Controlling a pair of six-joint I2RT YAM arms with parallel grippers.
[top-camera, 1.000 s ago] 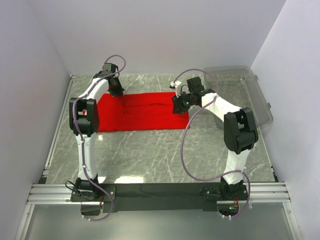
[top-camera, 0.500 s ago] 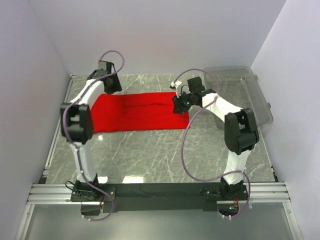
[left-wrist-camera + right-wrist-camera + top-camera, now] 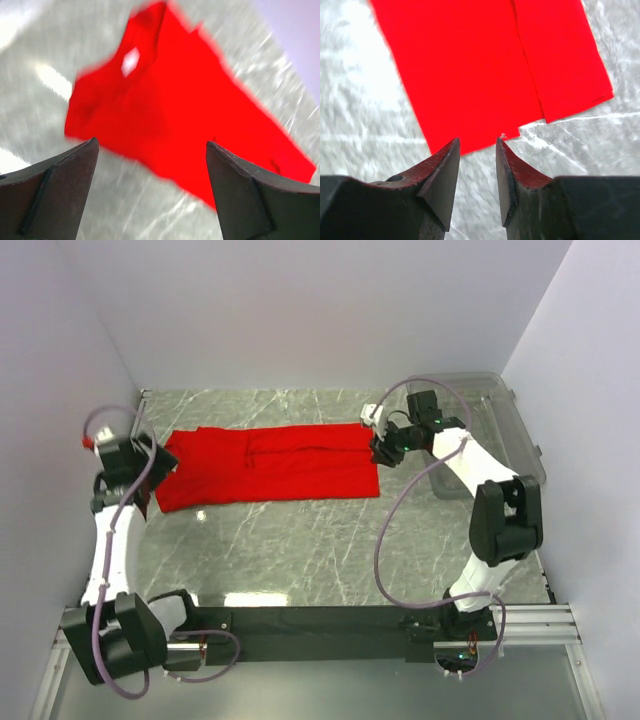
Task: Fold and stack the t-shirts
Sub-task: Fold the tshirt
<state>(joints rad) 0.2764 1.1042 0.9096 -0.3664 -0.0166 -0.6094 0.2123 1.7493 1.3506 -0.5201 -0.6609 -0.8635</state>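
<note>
The red t-shirt (image 3: 280, 465) lies on the marble table, folded into a long flat strip running left to right. My left gripper (image 3: 160, 468) hovers at the strip's left end, jaws wide open and empty. In the left wrist view the t-shirt (image 3: 175, 100) sits ahead of the left gripper (image 3: 152, 145), its white neck label (image 3: 131, 61) showing. My right gripper (image 3: 382, 448) is at the strip's right end. The right wrist view shows the right gripper (image 3: 477, 141) with jaws parted over bare marble, just short of the t-shirt's (image 3: 470, 65) edge.
A clear plastic bin (image 3: 500, 430) stands at the back right, beside the right arm. White walls close in the left, back and right sides. An aluminium rail (image 3: 320, 625) with both arm bases runs along the near edge.
My left gripper let go of the shirt's far-left part, opened wide and swung out to the left and nearer. The shirt's left end shifted left. My right gripper backed off to the right and opened a little.
</note>
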